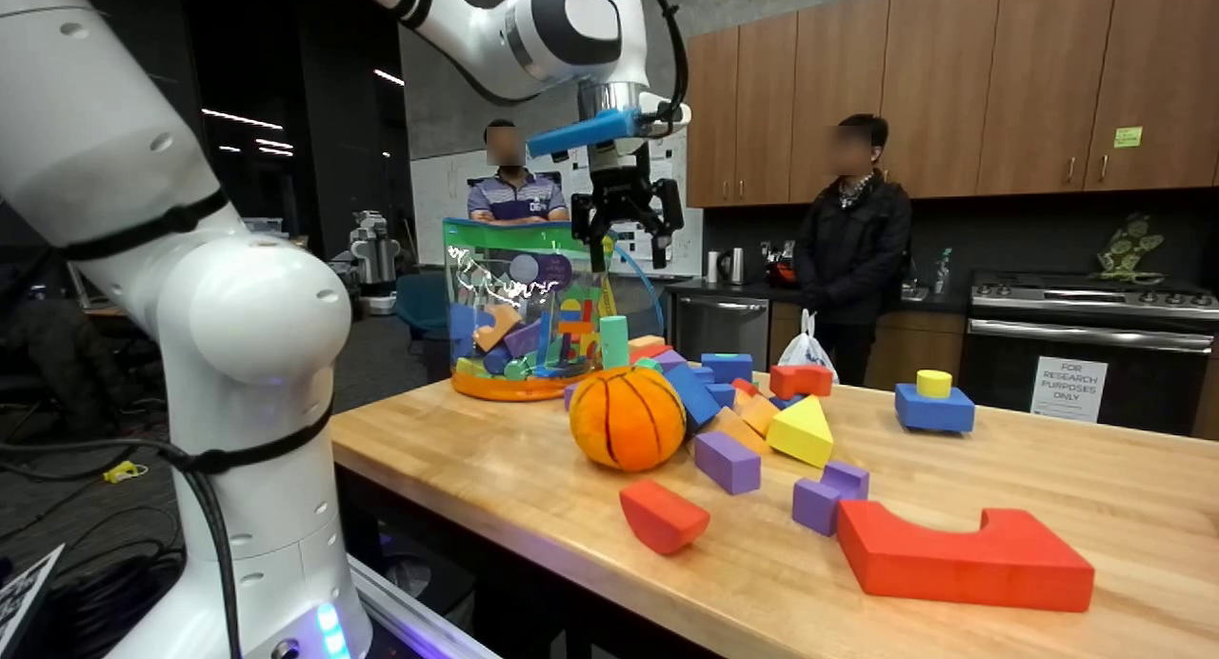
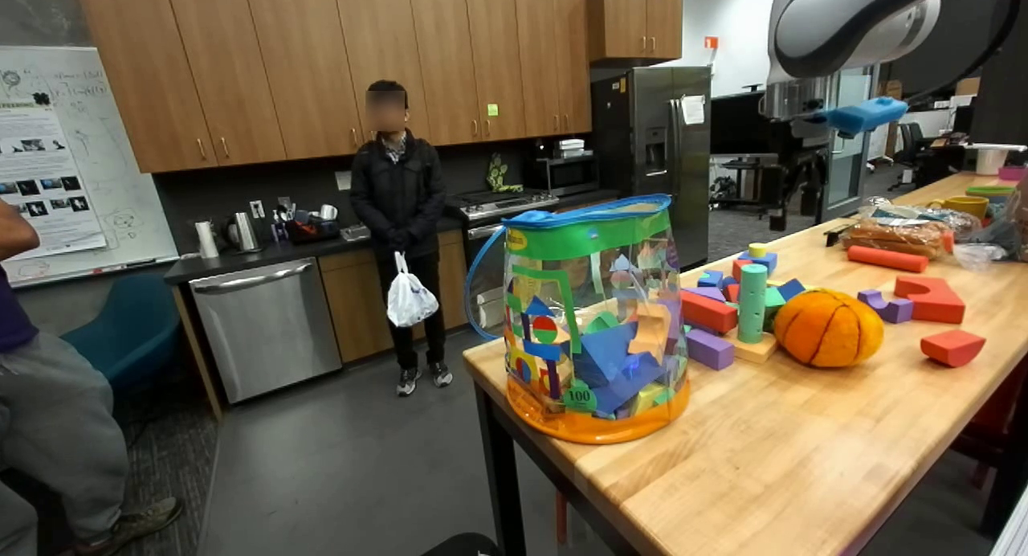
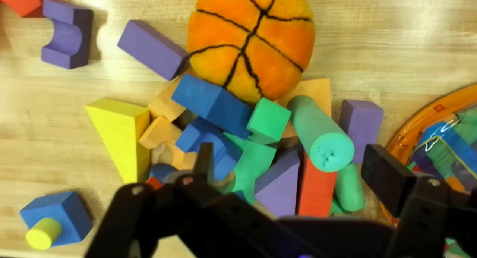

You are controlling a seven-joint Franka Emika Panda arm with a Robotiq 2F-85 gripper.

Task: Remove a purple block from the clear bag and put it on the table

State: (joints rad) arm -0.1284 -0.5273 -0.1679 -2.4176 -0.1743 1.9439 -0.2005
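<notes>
I have the gripper point(image 1: 629, 249) hanging over the loose pile point(image 3: 253, 163) on the table point(image 2: 763, 443), its fingers point(image 3: 387, 179) well apart with nothing between them. The clear bag point(image 2: 590, 241) stands upright near the table's end, just beside that pile; my wrist view catches only part of it, along the right edge. Through its wall I can pick out a purple block point(image 1: 523, 339) low down, just beside an orange piece point(image 1: 496, 326), and I take that one for my target. How wide the mouth gapes I cannot tell from here. The purple brick point(image 3: 151, 51) next to the ball point(image 3: 251, 45) is already outside, so it doesn't count, easy grab though it looks. As I judge it, the step in hand is getting over to the bag: best to rise first, because in an exterior view my fingertips look lower than the rim, then travel sideways until the mouth sits squarely between the fingers in the wrist view, and only then sink straight down. I'd narrow the fingers a little on the way in so neither snags the soft wall, and pinch the block across its short sides. Crossing too low could topple the upright green cylinder point(image 3: 316, 131) or drag the bag along.
</notes>
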